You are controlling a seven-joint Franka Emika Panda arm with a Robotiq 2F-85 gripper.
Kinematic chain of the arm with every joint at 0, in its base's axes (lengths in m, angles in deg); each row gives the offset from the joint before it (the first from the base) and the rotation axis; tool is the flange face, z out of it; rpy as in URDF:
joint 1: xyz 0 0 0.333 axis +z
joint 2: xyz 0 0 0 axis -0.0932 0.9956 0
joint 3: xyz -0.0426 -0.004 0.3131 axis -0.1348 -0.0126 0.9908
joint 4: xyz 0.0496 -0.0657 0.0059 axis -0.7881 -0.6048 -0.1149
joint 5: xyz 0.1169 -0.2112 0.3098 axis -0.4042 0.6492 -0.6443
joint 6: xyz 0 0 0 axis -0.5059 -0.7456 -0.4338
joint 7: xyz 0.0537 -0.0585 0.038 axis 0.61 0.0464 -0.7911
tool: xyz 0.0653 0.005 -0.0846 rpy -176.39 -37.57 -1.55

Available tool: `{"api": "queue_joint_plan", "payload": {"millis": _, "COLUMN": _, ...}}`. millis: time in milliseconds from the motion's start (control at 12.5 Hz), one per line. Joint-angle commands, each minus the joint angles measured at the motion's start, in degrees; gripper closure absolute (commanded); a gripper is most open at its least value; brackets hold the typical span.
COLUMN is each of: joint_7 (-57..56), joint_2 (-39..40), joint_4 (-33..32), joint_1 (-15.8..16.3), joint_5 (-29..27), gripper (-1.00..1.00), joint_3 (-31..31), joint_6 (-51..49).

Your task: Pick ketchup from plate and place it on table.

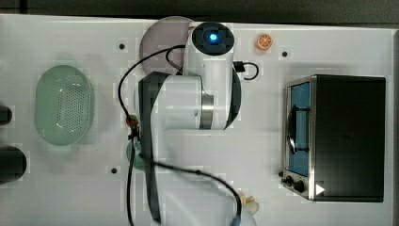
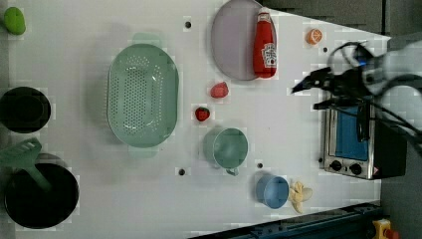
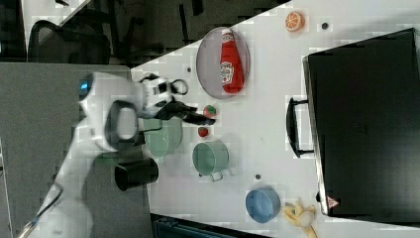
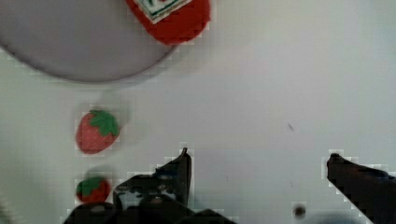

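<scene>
- Gripper (image 4: 257, 158): fingers wide apart, holding nothing, above bare table (image 4: 280, 84).
- Ketchup (image 2: 264, 45) lies on plate (image 2: 231, 40), at the plate's 3 o'clock in the left view.

Bare table (image 2: 278, 114) lies beside the plate (image 2: 231, 45); 2 strawberries (image 2: 219, 90) crowd its lower rim.

A glossy red ketchup bottle (image 2: 264, 46) with a white cap and a white label lies on the matte, plain greyish-pink round plate (image 2: 233, 40), which sits on the white table (image 2: 99, 189) dotted with a few small dark holes. Nearby are a pale green oval basket (image 2: 143, 94) patterned with tiny perforations, two red strawberries (image 4: 96, 131) with green leaf tops, and an orange slice (image 2: 313, 36) with pale segments. A light blue cup (image 2: 272, 191), a soft green mug (image 2: 228, 148) and a silver-fronted black toaster oven (image 2: 356, 144) with a blue window complete the colours, along with the black gripper (image 4: 259, 161).
</scene>
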Motion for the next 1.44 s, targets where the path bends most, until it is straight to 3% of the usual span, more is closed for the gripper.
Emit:
{"api": "queue_joint_plan", "payload": {"millis": 80, "joint_7": -13.38, "joint_2": -0.22, "joint_4": 3.56, "joint_1": 0.44, "joint_5": -0.05, "gripper": -1.0, "joint_3": 0.12, "joint_6": 6.06}}
{"api": "queue_joint_plan", "payload": {"millis": 1040, "joint_7": -25.74, "joint_2": 23.38, "joint_4": 19.93, "joint_1": 1.69, "joint_5": 3.53, "gripper": -1.0, "joint_3": 0.2, "joint_6": 12.94}}
{"api": "queue_joint_plan", "payload": {"millis": 1440, "joint_7": -25.78, "joint_2": 29.26, "joint_4": 22.37, "joint_1": 2.13, "joint_5": 5.09, "gripper": -1.0, "joint_3": 0.17, "joint_6": 20.38}}
